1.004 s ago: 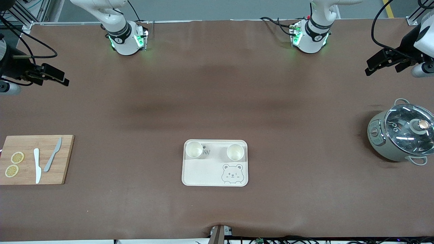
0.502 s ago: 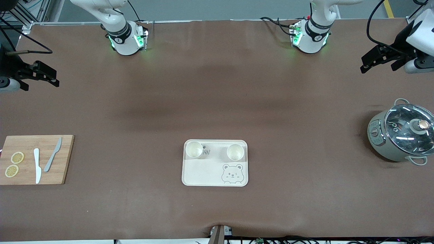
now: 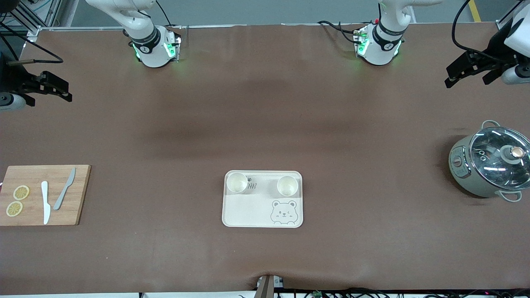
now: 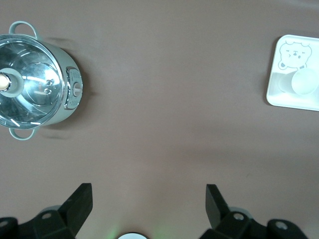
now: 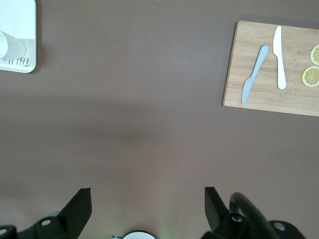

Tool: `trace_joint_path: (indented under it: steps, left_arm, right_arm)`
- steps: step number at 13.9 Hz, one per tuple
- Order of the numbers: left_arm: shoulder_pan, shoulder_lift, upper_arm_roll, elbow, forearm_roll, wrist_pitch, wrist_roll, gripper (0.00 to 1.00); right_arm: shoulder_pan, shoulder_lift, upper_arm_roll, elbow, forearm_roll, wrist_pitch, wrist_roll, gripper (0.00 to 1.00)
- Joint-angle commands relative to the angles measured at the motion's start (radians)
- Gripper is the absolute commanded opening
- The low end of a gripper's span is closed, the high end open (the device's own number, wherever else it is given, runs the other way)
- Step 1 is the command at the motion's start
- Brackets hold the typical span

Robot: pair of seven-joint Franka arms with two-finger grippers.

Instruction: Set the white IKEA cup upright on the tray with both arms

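Note:
The cream tray (image 3: 248, 211) with its bear drawing lies in the middle of the table. Two white cups stand upright on its half farther from the front camera, one (image 3: 237, 183) toward the right arm's end, the other (image 3: 287, 186) toward the left arm's end. My left gripper (image 3: 454, 77) hangs open and empty over bare mat at the left arm's end. The left wrist view shows the left gripper (image 4: 148, 189), the tray (image 4: 279, 97) and a cup (image 4: 305, 82) well away from it. My right gripper (image 3: 62, 90) is open and empty over the right arm's end. In its wrist view the right gripper (image 5: 147, 191) is far from the tray's corner (image 5: 22, 15).
A grey pot with a glass lid (image 3: 490, 164) stands at the left arm's end, also in the left wrist view as the pot (image 4: 35, 87). A wooden cutting board (image 3: 78, 194) with two knives and lemon slices lies at the right arm's end.
My right gripper has drawn a little outward toward its table end, and both grippers have stayed open. The cups and tray have not moved.

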Motion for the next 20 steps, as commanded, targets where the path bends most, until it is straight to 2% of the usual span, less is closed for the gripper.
trace_joint_path:
  steps: [1,9,12,17,20]
  left_arm:
    - [0.010,-0.006,-0.009,-0.017,0.029,0.048,0.023,1.00]
    - [0.001,0.041,-0.015,0.001,0.029,0.078,0.023,1.00]
    - [-0.002,0.067,-0.018,0.046,0.031,0.069,0.008,1.00]
    - [0.009,0.063,-0.021,0.046,0.029,0.048,0.012,1.00]
    - [0.004,0.072,-0.021,0.054,0.029,0.049,0.009,1.00]
  right_arm:
    - [-0.017,-0.003,0.012,0.013,-0.013,-0.004,-0.015,1.00]
    - [-0.016,-0.002,0.012,0.025,-0.011,-0.011,-0.013,1.00]
    - [-0.021,-0.003,0.010,0.023,-0.004,-0.015,-0.010,1.00]
    - [-0.041,-0.005,0.012,0.020,0.004,-0.016,-0.003,1.00]
    - [-0.033,-0.005,0.016,0.023,0.013,-0.031,0.121,1.00]
